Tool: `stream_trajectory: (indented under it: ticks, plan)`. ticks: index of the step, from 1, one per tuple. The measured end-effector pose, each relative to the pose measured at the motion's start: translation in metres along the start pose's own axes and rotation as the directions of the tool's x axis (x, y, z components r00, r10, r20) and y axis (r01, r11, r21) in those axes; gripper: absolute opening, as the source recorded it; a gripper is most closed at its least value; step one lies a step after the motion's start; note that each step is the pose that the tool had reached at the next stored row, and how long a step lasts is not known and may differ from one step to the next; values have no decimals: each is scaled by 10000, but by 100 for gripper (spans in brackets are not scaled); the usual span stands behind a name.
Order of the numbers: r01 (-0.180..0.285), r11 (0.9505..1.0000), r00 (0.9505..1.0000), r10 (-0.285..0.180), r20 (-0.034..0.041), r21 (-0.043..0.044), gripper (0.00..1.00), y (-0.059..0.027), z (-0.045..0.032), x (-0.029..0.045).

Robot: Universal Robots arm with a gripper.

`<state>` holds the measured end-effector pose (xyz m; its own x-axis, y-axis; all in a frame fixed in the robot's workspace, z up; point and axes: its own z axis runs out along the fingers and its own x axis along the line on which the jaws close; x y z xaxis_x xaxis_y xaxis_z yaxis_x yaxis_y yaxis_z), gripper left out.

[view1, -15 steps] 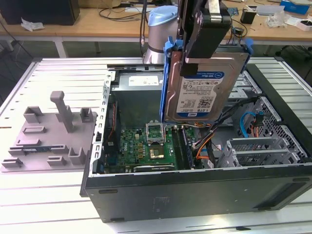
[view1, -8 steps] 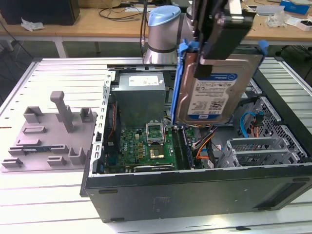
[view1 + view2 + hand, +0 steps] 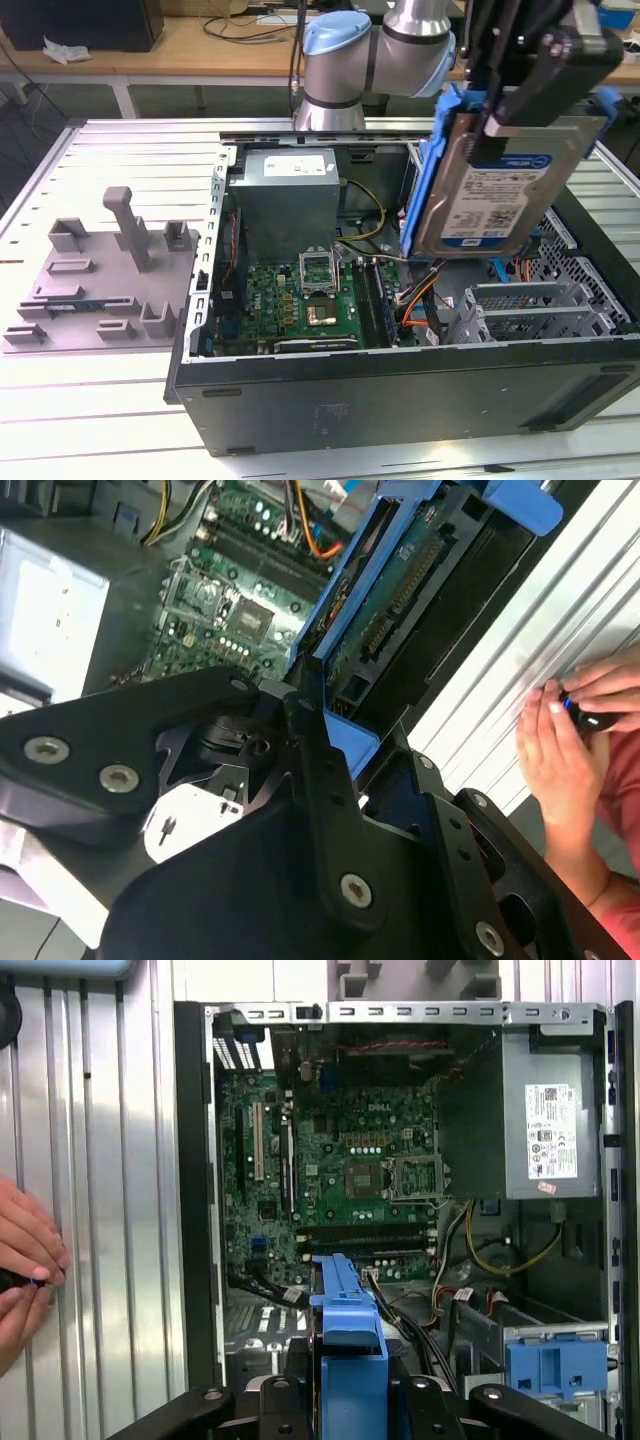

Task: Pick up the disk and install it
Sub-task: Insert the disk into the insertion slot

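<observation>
The disk (image 3: 495, 195), a silver drive with a white-and-blue label in a blue bracket, hangs tilted above the open computer case (image 3: 400, 385), over its right half in the exterior view. My gripper (image 3: 485, 120) is shut on its upper edge, the black fingers (image 3: 520, 95) clamping it from both sides. In the second wrist view the disk's (image 3: 400, 610) green circuit side faces the camera, with my gripper (image 3: 360, 745) closed around the bracket. The first wrist view has the bracket's blue edge (image 3: 348, 1345) between the fingers, above the motherboard (image 3: 340, 1150).
A grey fixture (image 3: 110, 275) with upright posts lies on the exterior view's left of the case. Inside the case sit the power supply (image 3: 290, 190), a grey drive cage (image 3: 530, 305) and a blue latch (image 3: 555, 1360). A person's hands (image 3: 570, 730) rest on the slatted table beside the case.
</observation>
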<state>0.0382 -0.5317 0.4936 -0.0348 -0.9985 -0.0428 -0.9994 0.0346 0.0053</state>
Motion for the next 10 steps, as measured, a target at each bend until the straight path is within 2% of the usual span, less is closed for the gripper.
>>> stream_trajectory:
  ticks: [3, 4, 6, 10]
  plan:
    - [-1, 10000, 10000, 1, -1, 1, 36, -130, 7, -3]
    - [1, 10000, 10000, -1, -1, 1, 36, -215, 13, -2]
    - [-1, 10000, 10000, 1, -1, 1, 36, -306, 20, 4]
    - [-1, 10000, 10000, 1, -2, 1, 36, -446, 33, 18]
